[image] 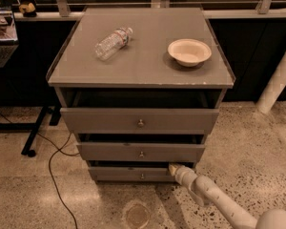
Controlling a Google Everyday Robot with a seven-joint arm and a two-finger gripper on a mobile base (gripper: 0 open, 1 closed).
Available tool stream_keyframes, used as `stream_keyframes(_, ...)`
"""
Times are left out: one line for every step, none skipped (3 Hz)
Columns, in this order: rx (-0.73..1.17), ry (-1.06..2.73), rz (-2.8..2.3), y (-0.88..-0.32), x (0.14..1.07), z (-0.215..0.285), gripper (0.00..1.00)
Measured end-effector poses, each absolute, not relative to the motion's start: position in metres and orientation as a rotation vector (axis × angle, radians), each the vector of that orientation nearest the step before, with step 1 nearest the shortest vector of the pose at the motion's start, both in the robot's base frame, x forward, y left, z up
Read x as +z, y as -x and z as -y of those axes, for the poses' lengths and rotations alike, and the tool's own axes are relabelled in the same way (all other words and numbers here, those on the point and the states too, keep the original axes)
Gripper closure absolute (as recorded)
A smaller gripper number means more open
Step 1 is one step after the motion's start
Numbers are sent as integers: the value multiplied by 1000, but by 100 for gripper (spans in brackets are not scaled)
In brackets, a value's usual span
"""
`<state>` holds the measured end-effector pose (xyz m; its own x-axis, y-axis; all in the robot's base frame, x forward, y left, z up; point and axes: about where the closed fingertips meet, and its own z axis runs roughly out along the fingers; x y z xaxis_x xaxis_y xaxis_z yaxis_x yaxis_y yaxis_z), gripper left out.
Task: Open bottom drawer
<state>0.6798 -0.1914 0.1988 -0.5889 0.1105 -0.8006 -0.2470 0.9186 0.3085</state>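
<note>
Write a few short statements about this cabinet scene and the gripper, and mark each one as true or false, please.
1. A plastic bottle lies on its side on the cabinet top. True.
2. The bowl stands to the left of the bottle in the picture. False: it stands to the right of the bottle, apart from it.
3. The gripper is at the upper right part of the bottom drawer front. True.
4. The gripper is up at the bottle on the cabinet top. False: it is low down at the bottom drawer, far from the bottle.
</note>
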Motion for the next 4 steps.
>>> stream_keyframes(514, 92, -2195, -670, 194, 191, 100)
stream_keyframes(514, 92, -2195, -670, 199, 191, 100)
stream_keyframes(530, 64, -2219, -659, 198, 196, 100)
stream_keyframes(527, 74, -2211, -681, 196, 184, 100)
